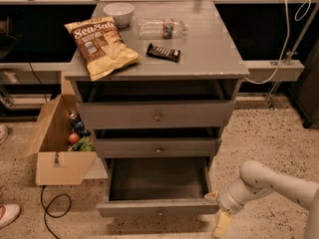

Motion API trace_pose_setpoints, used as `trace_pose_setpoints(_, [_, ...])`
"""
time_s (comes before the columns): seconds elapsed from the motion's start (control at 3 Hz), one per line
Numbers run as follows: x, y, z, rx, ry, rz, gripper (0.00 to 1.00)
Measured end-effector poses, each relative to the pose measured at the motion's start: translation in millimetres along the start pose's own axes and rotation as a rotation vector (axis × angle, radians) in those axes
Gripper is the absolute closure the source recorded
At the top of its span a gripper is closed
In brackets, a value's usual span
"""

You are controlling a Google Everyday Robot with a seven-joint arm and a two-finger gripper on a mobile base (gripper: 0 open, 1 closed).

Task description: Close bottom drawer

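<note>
Though set lowest in the grey desk (209, 44), drawn far forward toward the bottom edge of the frame: bottom drawer (157, 209), lower centre, dark grey inside exposed, wide shallow front panel with a tiny round knob at mid-width. Directly above, middle drawer (157, 147) and taller top drawer (155, 114), each with a round knob and a dark gap over its front.

Lower right of the frame: pale robot arm (269, 183), entering from the right edge and bent downward to the pincer (222, 225). Pincer low near the floor, pointing down, just beside the right end of the open drawer's front panel; touching or apart, cannot tell. The pincer stands fully open; no object visibly in its grasp.

Upper left, on the desk top: bag of chips (102, 46), lying flat and askew, lower corner near the front edge. Behind the bag, white bowl (118, 13). Right of the bowl, clear plastic bottle (162, 28) on its side. Just in front of the bottle, dark wrapped snack bar (163, 53), flat.

Left of the desk, on the speckled floor (264, 128): open cardboard box (52, 153), small items inside, too indistinct to name. Lower left: black cable (52, 208) looped on the floor; at the left edge, tip of a white shoe (7, 214).
</note>
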State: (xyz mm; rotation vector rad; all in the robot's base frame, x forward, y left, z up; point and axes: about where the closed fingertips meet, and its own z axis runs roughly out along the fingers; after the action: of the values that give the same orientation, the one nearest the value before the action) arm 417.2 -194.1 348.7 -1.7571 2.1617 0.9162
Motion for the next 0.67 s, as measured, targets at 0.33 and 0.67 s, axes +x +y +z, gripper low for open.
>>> trace_pose_setpoints(0.33, [16, -3, 45, -0.023, -0.024, -0.041, 0.00])
trace_pose_setpoints(0.67, [31, -7, 80, -0.038, -0.022, -0.055, 0.19])
